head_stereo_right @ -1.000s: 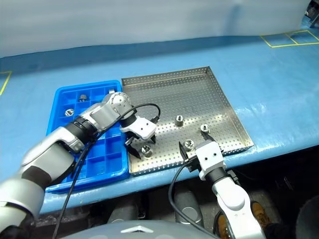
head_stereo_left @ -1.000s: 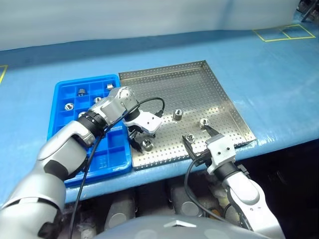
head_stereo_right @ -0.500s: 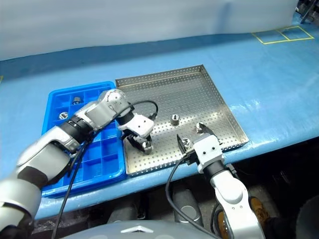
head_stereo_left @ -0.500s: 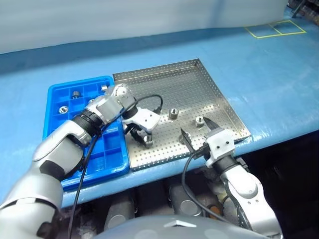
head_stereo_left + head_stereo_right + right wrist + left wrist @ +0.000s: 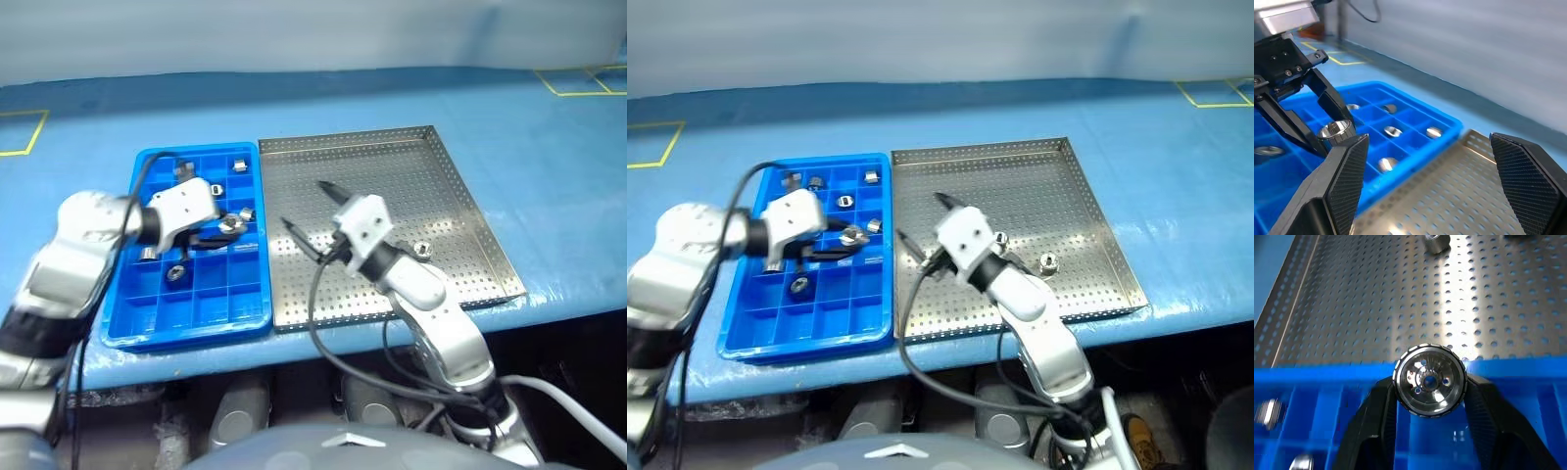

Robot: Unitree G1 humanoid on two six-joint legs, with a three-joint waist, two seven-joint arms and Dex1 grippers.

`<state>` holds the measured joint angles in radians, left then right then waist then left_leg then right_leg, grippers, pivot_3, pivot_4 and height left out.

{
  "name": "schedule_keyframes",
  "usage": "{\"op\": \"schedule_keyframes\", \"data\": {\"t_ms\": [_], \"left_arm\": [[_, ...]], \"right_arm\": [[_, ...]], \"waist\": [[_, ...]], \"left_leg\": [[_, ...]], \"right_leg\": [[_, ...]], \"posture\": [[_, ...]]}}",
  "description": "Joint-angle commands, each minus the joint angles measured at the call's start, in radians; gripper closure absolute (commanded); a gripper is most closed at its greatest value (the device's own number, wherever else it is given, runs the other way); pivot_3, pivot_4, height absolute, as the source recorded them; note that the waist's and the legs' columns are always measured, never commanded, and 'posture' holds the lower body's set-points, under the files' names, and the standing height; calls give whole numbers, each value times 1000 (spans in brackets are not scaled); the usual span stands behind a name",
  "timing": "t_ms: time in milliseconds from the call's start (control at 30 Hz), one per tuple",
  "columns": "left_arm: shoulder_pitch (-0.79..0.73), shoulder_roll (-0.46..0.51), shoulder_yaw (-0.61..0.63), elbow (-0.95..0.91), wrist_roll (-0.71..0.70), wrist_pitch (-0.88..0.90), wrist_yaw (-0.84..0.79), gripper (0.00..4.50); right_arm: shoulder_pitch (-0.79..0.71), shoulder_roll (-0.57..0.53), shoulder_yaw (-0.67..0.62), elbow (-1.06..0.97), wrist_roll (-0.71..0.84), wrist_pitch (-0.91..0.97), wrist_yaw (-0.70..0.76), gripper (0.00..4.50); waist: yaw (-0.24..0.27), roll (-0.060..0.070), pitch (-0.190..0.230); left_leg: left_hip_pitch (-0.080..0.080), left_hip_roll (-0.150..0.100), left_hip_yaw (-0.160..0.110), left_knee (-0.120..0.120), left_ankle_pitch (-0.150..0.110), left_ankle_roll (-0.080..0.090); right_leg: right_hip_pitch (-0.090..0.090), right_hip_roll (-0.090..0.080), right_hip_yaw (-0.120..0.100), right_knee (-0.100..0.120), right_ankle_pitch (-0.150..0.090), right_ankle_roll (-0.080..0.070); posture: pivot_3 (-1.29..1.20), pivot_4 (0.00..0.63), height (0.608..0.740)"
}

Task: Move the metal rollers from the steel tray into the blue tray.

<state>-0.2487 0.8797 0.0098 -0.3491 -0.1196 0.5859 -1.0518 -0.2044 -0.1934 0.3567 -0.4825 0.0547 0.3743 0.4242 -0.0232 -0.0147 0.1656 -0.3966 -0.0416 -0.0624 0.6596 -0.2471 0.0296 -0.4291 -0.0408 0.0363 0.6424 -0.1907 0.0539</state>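
Note:
My left gripper (image 5: pixel 228 226) is shut on one of the metal rollers (image 5: pixel 1430 381), holding it just above the blue tray (image 5: pixel 186 331) near the edge that borders the steel tray (image 5: pixel 392 166). Several rollers lie in the blue tray's compartments, such as one (image 5: pixel 176 274) near its middle. My right gripper (image 5: pixel 304 204) hangs open and empty over the left half of the steel tray, pointing toward the blue tray. A roller (image 5: pixel 423 251) lies on the steel tray's perforated floor behind my right wrist, and another (image 5: pixel 1000 238) sits beside that arm.
Both trays sit side by side on a blue-covered table (image 5: pixel 549 176), close to its front edge. Yellow tape marks lie at the far left (image 5: pixel 20 132) and far right (image 5: pixel 578 78). Black cables trail from both wrists.
The camera view has shifted. My left gripper shut on a roller in the steel tray, lifted it and carried it left over the blue tray. My right arm rose and swung left, staying open.

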Motion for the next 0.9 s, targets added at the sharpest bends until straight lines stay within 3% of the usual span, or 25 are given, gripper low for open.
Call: {"op": "schedule_keyframes", "data": {"t_ms": [33, 200, 400, 667, 900], "left_arm": [[221, 12, 221, -240, -1, 162, 87, 2785], [519, -51, 429, -457, -1, 304, 161, 2785], [649, -113, 466, -549, 3, 359, 249, 2785], [594, -108, 350, -492, 23, 373, 366, 2785], [494, -75, 267, -419, 23, 383, 418, 2785]], "right_arm": [[-61, 25, 61, 67, 32, -59, 82, 302], [-104, 72, 134, 186, 61, -103, 171, 302], [-109, 90, 217, 300, 57, -165, 266, 302], [-88, 76, 222, 302, 39, -180, 279, 302], [-63, 55, 193, 263, 31, -162, 252, 302]], "waist": [[30, -1, 0], [93, -2, 0], [156, -1, 1], [200, -1, 0], [206, -1, 0]], "left_leg": [[0, 0, -1, 0, 0, 0], [0, 0, -4, 0, -2, -2], [3, 0, -16, -2, 2, -10], [3, 1, -22, -5, 6, -16], [3, 1, -24, -11, 8, -20]], "right_leg": [[0, -1, -2, 0, 0, 0], [1, -2, -7, -2, -3, -5], [2, -1, -18, 0, -11, -8], [2, 2, -22, 2, -12, -12], [1, 3, -23, 2, -13, -15]], "posture": [[262, 150, 740], [345, 150, 740], [424, 150, 740], [383, 150, 740], [345, 150, 740]]}}
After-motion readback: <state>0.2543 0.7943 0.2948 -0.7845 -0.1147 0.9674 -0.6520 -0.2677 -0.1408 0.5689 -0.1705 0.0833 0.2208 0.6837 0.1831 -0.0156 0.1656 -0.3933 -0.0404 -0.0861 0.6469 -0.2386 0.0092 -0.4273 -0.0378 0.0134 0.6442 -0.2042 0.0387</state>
